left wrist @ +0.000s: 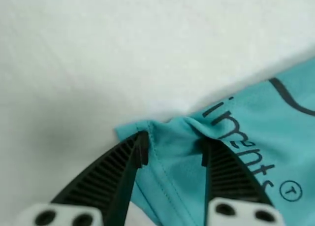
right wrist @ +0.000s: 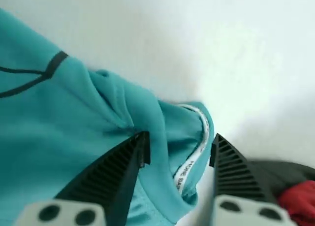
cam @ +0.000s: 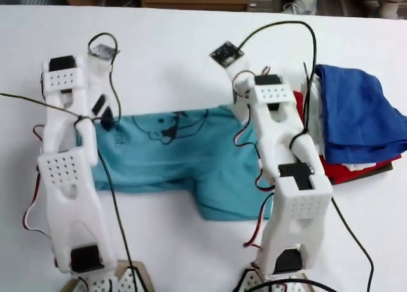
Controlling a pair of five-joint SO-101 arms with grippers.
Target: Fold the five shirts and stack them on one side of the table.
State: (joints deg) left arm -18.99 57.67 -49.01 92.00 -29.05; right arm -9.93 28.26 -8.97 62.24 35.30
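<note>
High view: teal shirt point(cam: 178, 158) lies flat on the surface point(cam: 172, 50), left of the folded stack point(cam: 356, 123); left gripper point(left wrist: 172, 154) and right gripper point(right wrist: 179, 149) jaws are apart, straddling its far corners, so pinch the bunched cloth fully and lift evenly.

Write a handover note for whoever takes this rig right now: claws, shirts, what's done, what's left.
The left claw is open, one finger on either side of a bunched edge of the teal shirt.
The right claw is open, straddling the collar end of that shirt.
The teal shirt lies on the table between the arms, folded in half lengthwise.
Done: a stack beside the right arm, with the blue shirt on top and white and red under it; count unclear.
Left: probably close both claws, finish folding the teal shirt and add it to the stack.
</note>
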